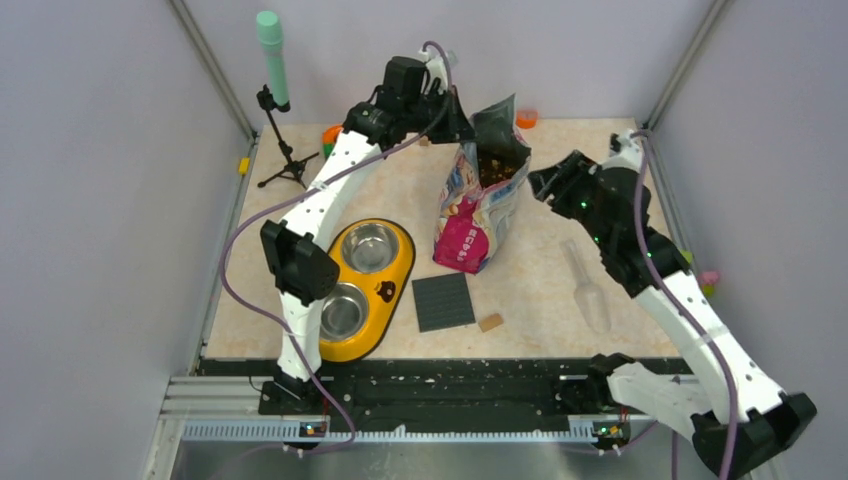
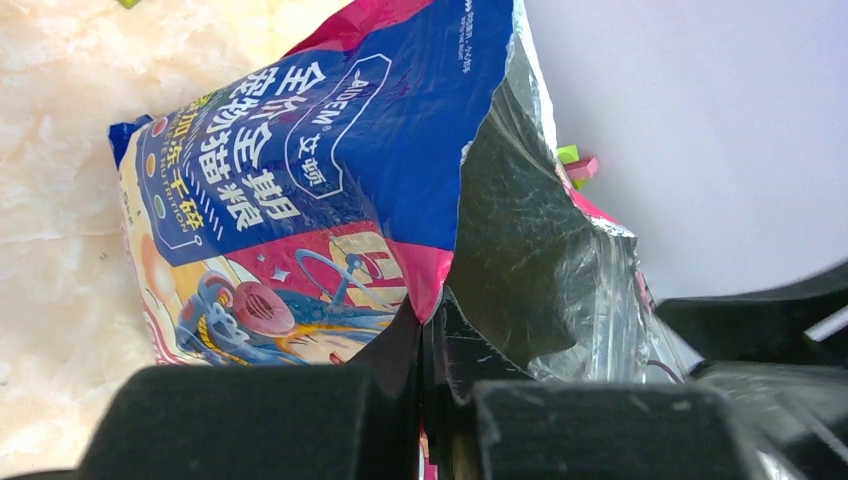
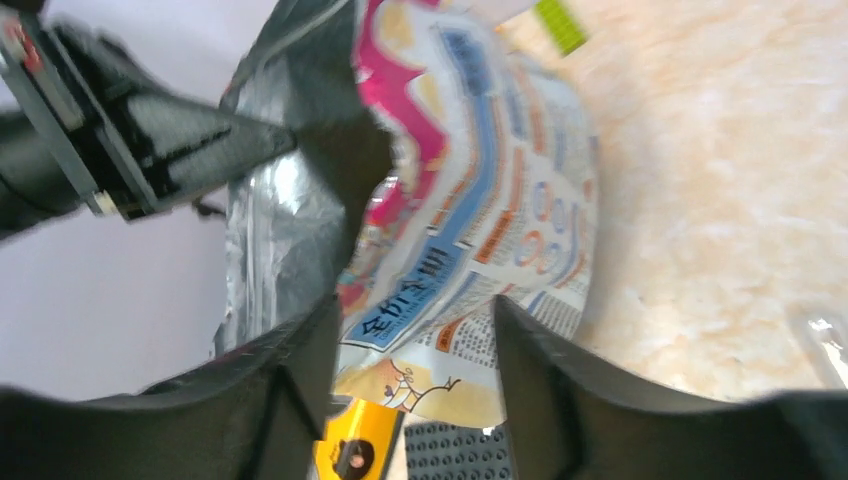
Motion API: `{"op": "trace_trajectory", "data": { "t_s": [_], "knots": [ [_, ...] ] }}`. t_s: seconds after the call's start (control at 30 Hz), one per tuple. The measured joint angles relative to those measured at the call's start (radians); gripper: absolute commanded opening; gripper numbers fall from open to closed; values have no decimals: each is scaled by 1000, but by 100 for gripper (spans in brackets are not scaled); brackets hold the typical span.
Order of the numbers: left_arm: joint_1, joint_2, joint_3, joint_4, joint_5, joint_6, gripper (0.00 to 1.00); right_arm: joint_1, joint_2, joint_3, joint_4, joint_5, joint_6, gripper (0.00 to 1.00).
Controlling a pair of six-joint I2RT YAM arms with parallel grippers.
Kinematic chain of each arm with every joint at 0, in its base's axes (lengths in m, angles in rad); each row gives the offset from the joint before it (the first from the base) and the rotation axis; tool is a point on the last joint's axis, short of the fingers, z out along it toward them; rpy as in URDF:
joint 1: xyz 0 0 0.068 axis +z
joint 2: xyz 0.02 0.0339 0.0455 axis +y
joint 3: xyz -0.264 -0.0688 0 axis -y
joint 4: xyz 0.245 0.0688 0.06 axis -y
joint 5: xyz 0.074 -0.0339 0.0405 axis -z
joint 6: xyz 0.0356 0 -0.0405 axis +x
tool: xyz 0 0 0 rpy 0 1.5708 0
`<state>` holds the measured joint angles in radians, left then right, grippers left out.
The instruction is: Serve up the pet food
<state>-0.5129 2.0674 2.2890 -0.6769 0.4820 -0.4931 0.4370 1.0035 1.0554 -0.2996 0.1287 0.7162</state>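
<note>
The blue-pink cat-food bag (image 1: 478, 205) stands upright mid-table with its top torn open. Brown kibble (image 1: 497, 166) shows inside its mouth. My left gripper (image 1: 462, 125) is shut on the bag's upper left edge; in the left wrist view the jaws (image 2: 430, 335) pinch the foil rim of the bag (image 2: 300, 170). My right gripper (image 1: 540, 182) is open at the bag's right rim. In the right wrist view its fingers (image 3: 415, 345) stand apart with the bag's printed wall (image 3: 470, 240) showing between them. The left gripper (image 3: 240, 145) also shows there.
A yellow double bowl (image 1: 392, 292) with two steel dishes lies left of the bag. A dark grey mat (image 1: 443, 301) and a small tan block (image 1: 490, 322) lie in front. A clear scoop (image 1: 590, 290) lies at the right. A green-topped stand (image 1: 272, 60) is at the back left.
</note>
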Motion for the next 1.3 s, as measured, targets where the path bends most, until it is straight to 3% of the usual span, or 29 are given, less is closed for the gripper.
{"op": "trace_trajectory", "data": {
  "t_s": [0.13,0.23,0.47,0.57,0.77,1.13,1.3],
  "knots": [
    [8,0,2,-1,-3,-2,0,-24,-150,-27,-93,140,42,30],
    [13,6,16,-8,-8,-2,0,-102,-225,-114,-119,116,121,29],
    [16,19,40,-16,-11,-6,0,-145,-33,-494,102,-230,325,29],
    [19,24,54,-24,-12,-10,0,-145,56,-556,179,-317,385,29],
    [19,85,140,-26,-6,-39,0,-126,267,-529,480,-383,478,29],
    [14,152,195,62,-39,-63,0,-7,898,-198,975,-492,703,31],
    [14,148,184,69,-61,-26,0,-19,911,-172,1006,-495,708,41]
  ]
}}
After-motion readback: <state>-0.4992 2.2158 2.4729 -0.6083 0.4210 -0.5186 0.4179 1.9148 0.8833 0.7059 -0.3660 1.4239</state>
